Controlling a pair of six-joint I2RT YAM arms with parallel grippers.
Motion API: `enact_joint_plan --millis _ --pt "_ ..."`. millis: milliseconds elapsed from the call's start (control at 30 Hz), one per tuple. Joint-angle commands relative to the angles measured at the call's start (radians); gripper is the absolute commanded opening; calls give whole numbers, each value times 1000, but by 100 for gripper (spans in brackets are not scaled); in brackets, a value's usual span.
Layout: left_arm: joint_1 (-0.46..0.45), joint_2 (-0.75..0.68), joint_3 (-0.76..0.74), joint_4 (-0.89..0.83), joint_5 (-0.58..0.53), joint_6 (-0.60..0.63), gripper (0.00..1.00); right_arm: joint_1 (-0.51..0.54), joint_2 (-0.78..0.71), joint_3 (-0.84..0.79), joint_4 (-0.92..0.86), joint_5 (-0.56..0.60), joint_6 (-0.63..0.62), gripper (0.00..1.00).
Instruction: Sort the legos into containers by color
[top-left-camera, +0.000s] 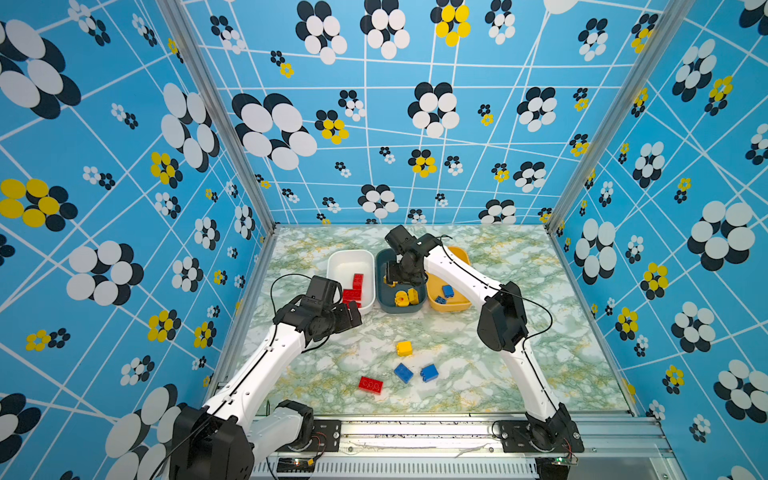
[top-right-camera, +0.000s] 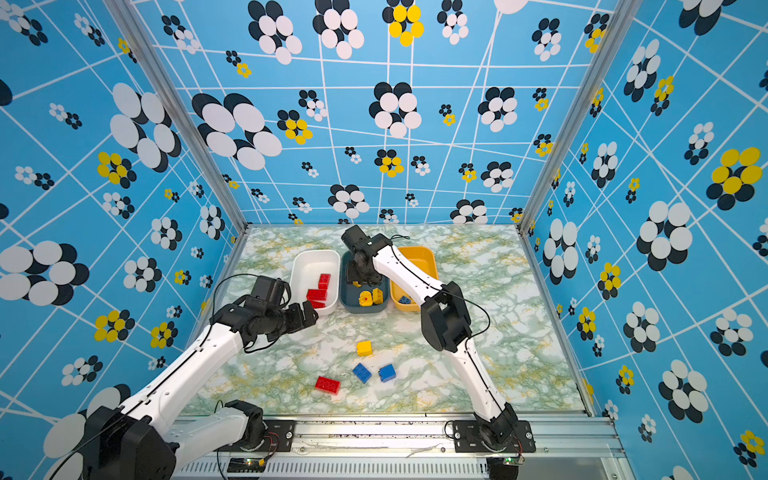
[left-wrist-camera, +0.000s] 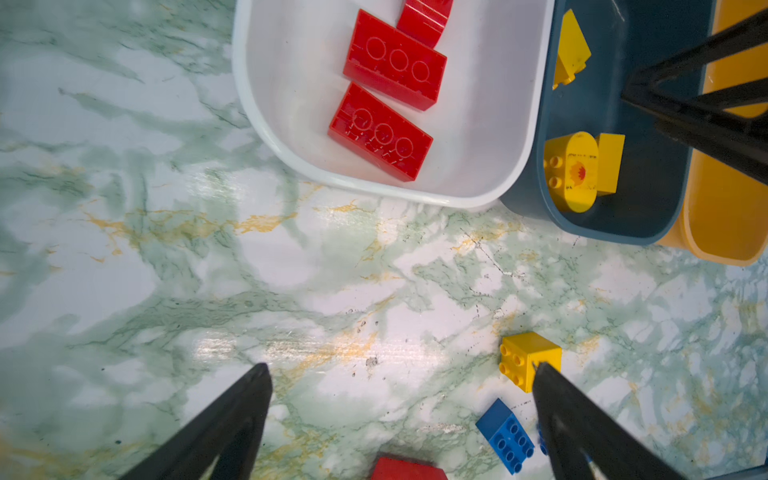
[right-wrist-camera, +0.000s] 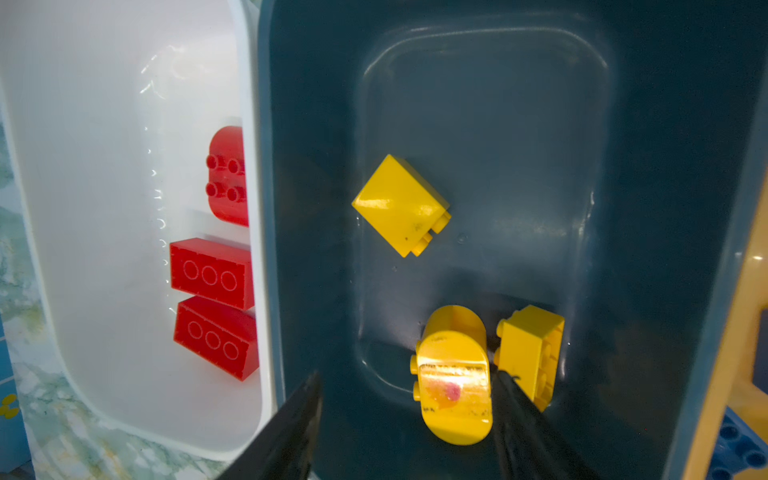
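Observation:
Three containers stand side by side at the back. The white tub (top-left-camera: 332, 266) holds red legos (left-wrist-camera: 395, 62). The teal tub (top-left-camera: 380, 291) holds yellow legos (right-wrist-camera: 401, 205), among them a rounded piece with a red dot (right-wrist-camera: 453, 374). The orange tub (top-left-camera: 455, 307) holds blue legos (top-left-camera: 447, 291). Loose on the table lie a yellow brick (top-left-camera: 404, 348), two blue bricks (top-left-camera: 403, 372) (top-left-camera: 429, 372) and a red brick (top-left-camera: 370, 384). My right gripper (right-wrist-camera: 409, 378) hangs open over the teal tub, holding nothing. My left gripper (left-wrist-camera: 401, 365) is open above bare table near the white tub's front.
The marble-patterned table (top-left-camera: 519, 332) is walled in by blue flowered panels on three sides. A metal rail (top-left-camera: 415, 432) with the arm bases runs along the front edge. In the left wrist view the right gripper's fingers (left-wrist-camera: 706, 104) cross over the teal tub.

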Motion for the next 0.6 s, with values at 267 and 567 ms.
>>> enact_joint_plan --millis 267,567 --pt "-173 -12 -57 -71 -37 -45 99 1 -258 -212 -16 -72 -84 86" --pt "-311 17 -45 -179 -86 -78 99 2 -485 -530 66 -143 -94 91"
